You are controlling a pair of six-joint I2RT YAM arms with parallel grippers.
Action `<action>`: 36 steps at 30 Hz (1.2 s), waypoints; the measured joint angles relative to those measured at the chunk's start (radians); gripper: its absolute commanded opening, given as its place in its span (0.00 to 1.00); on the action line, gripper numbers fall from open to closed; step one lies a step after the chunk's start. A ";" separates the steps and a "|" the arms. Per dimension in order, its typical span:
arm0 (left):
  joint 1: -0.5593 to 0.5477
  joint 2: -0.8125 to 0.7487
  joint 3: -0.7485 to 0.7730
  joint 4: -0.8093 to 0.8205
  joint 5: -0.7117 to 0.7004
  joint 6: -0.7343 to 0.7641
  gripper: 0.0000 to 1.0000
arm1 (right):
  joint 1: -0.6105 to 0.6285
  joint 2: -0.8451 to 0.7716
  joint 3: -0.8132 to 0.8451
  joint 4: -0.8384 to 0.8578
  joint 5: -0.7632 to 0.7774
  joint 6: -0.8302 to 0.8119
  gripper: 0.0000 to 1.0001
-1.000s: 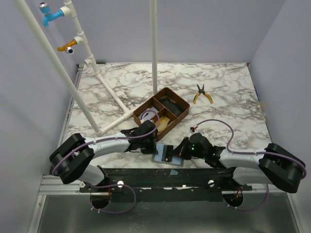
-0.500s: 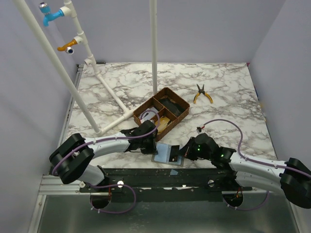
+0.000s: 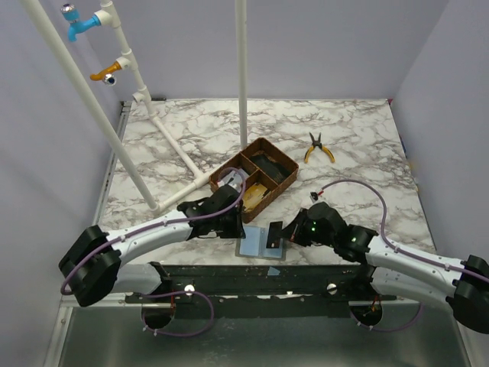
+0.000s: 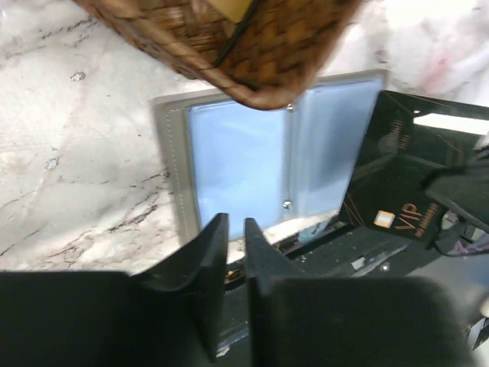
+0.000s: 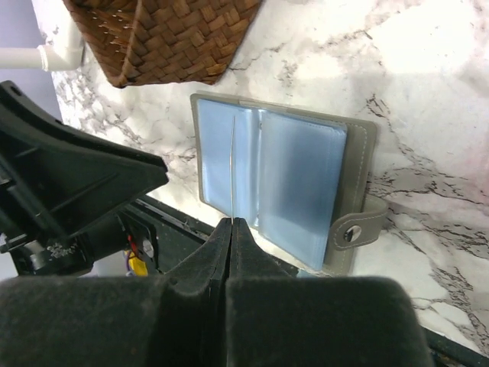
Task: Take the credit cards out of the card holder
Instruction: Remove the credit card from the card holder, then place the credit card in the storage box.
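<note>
Pinching a black plastic VIP credit card (image 4: 405,172) edge-on in the right gripper (image 5: 231,223), over the grey folding card holder (image 5: 283,183), presumably to clear its sleeves. Leaving that holder open on the white marble table (image 3: 344,145), just beside the brown woven tray (image 5: 168,38). Hovering the left gripper (image 4: 231,229) close, fingers barely parted, empty, probably for steadying.

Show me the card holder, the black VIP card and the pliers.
card holder (image 5: 298,191), right wrist view, pale blue inner sleeve
black VIP card (image 4: 397,176), left wrist view, middle of its face
pliers (image 3: 316,147), top external view, where the handles meet
</note>
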 measured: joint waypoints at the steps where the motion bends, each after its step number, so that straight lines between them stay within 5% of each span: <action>1: 0.000 -0.027 0.006 -0.010 0.000 0.008 0.34 | 0.000 -0.001 0.011 -0.011 0.002 -0.003 0.01; 5: 0.000 -0.117 0.030 -0.046 0.000 0.024 0.64 | 0.000 -0.015 0.053 -0.049 0.008 -0.016 0.01; 11: 0.000 -0.234 0.069 -0.111 -0.013 0.046 0.87 | 0.000 -0.029 0.083 -0.076 0.019 -0.024 0.01; 22: 0.008 -0.301 0.120 -0.185 -0.038 0.076 0.92 | -0.033 0.027 0.238 -0.134 0.061 -0.067 0.01; 36: 0.018 -0.348 0.117 -0.203 -0.044 0.083 0.92 | -0.402 0.447 0.555 -0.097 -0.037 -0.260 0.01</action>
